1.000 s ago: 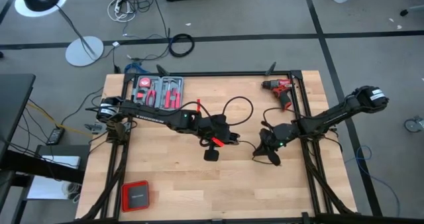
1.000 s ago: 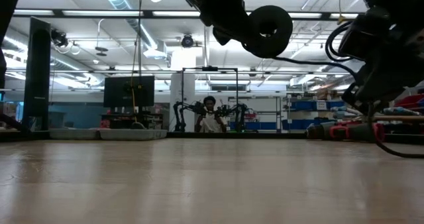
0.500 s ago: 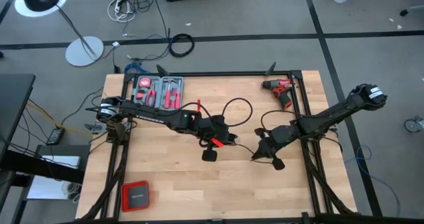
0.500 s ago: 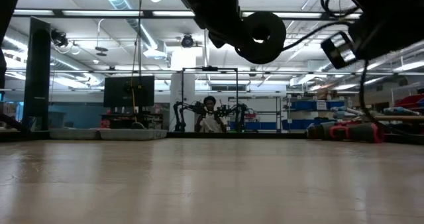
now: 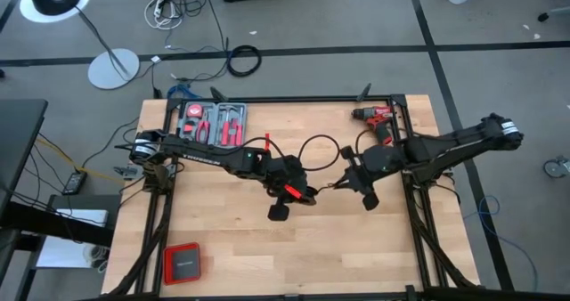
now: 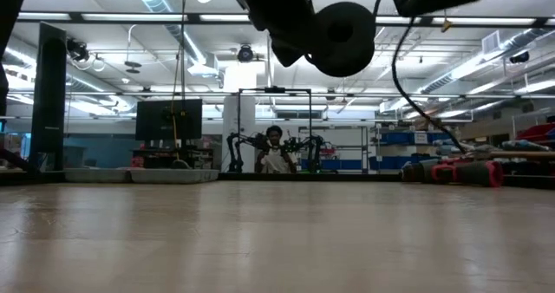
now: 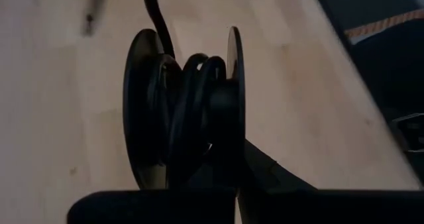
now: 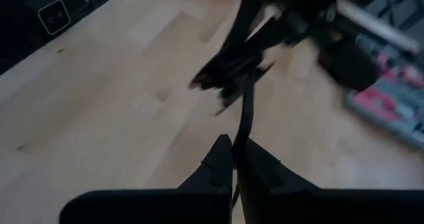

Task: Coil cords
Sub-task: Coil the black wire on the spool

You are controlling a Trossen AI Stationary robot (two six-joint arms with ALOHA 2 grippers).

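From above, my left gripper [image 5: 287, 199] is clamped on a spool [image 5: 278, 212] over mid-table; my right gripper [image 5: 346, 178], just beside it, pinches the cord [image 5: 319, 142]. Low down, the table [image 6: 260, 232] lies bare beneath. Left wrist: wraps sit on the spool [image 7: 185, 118]. Right wrist: fingers [image 8: 222, 159] nip the cord [image 8: 246, 111]. Winding is underway, I judge; next, another turn.

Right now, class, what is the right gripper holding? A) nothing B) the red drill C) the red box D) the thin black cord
D: in the right wrist view the right gripper is shut on the thin black cord, which runs on toward the left gripper's spool.
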